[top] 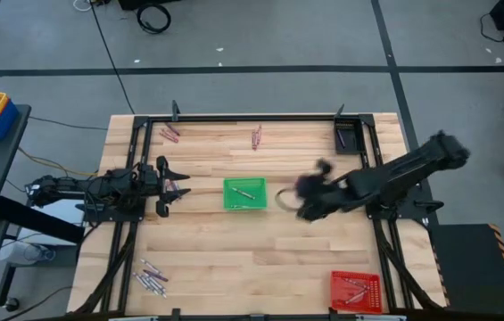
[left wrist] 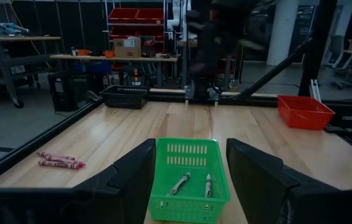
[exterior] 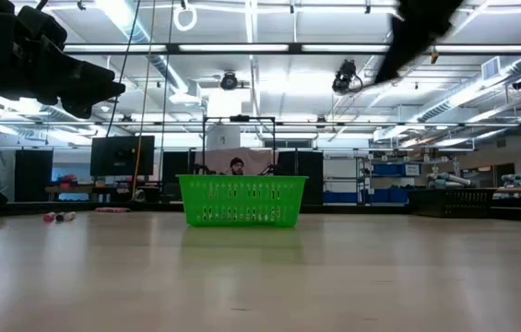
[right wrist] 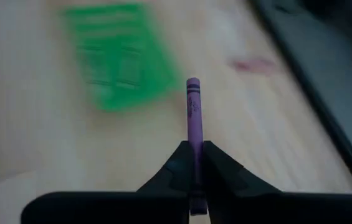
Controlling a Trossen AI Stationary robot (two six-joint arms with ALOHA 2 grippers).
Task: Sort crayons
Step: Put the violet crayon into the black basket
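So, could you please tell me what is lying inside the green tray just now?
Two crayons lie on the floor of the green tray, clearest in the left wrist view. The near wall hides the floor directly behind it, so anything lying there cannot be seen.

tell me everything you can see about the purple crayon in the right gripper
The purple crayon is a thin straight stick in a purple paper wrapper with dark bands near its far end. It is pinched low down between the shut fingers of the right gripper, sticking out forward, held above the wooden table, beside the green tray.
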